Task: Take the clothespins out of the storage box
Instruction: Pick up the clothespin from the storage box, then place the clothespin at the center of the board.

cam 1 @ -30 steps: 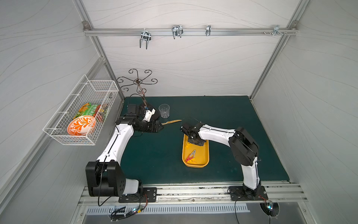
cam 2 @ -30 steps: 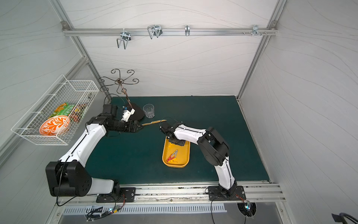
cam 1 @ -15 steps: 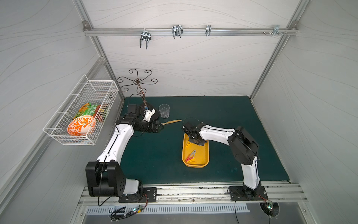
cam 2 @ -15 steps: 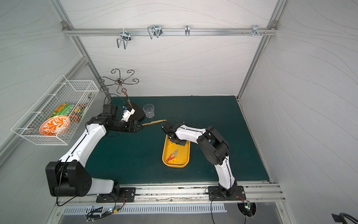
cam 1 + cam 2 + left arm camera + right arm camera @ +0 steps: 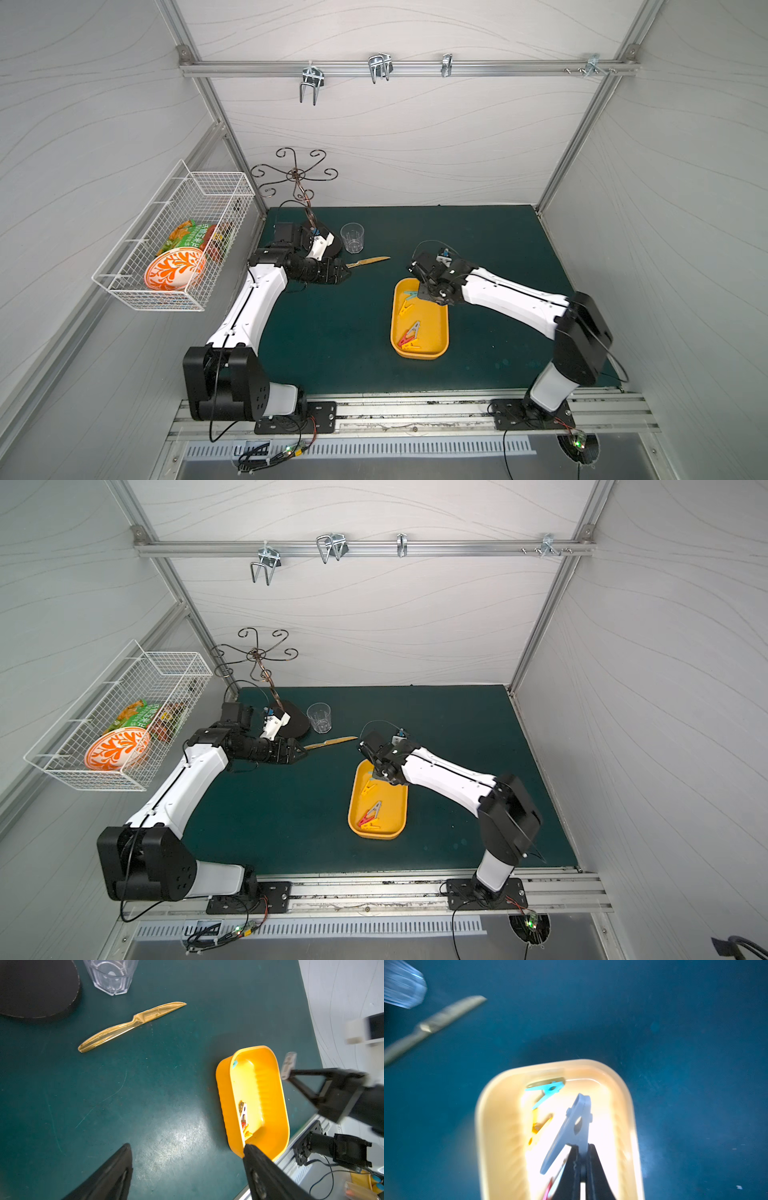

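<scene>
**Right arm.** Your right gripper (image 5: 580, 1150) is clamped on one leg of a grey clothespin (image 5: 575, 1124). It holds the pin above the 12 o'clock end of the storage box (image 5: 432, 332), not yet carried past the rim. Pinching a single leg likely keeps the spring from opening.

**Box contents.** Five clothespins remain inside.
- Toward 12 o'clock: a blue clothespin (image 5: 550, 1088) and a yellow clothespin (image 5: 537, 1124).
- Toward 6 o'clock: a second grey one (image 5: 414, 328), a red clothespin (image 5: 405, 340) and another yellow.

**Left arm.** Your left gripper (image 5: 187, 1145) is empty, jaws wide apart, at 10 o'clock from the box beside the knife (image 5: 131, 1024). It is probably parked clear of the working arm.

**Change over the last second.** The right jaws were partly apart down in the box and have since come together. The left arm has not shifted.
</scene>
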`<state>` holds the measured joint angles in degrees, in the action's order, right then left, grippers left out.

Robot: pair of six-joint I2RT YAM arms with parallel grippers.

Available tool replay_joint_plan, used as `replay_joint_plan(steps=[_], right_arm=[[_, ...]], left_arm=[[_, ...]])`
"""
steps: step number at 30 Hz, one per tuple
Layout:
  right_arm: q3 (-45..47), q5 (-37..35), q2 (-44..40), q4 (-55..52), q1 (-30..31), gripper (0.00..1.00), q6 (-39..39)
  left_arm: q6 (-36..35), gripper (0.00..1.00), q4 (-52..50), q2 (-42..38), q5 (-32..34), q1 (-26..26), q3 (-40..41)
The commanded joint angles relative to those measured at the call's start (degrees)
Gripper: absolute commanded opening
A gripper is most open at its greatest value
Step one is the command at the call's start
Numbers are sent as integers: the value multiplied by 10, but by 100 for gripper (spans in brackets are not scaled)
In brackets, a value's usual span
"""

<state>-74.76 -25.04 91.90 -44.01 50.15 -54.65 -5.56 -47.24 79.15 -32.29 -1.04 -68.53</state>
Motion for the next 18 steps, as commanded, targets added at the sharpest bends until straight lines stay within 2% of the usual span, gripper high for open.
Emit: replay_joint_plan(steps=[1,5,9,13,18], right_arm=[[32,23,-51,-47,-54,0,65],[97,66,-94,-15,-148,0,115],[183,160,-99,73,-237,0,152],[232,187,-74,117,-267,0,163],[264,181,-54,141,-275,0,164]], left_arm=[[-11,86,-14,3,25,-35,-48],[-24,87,-26,19,73,-99,-76],[-44,86,-34,45,153,-179,-104],[-76,85,-35,82,244,-259,-132],[-107,80,-28,130,287,-311,-164]])
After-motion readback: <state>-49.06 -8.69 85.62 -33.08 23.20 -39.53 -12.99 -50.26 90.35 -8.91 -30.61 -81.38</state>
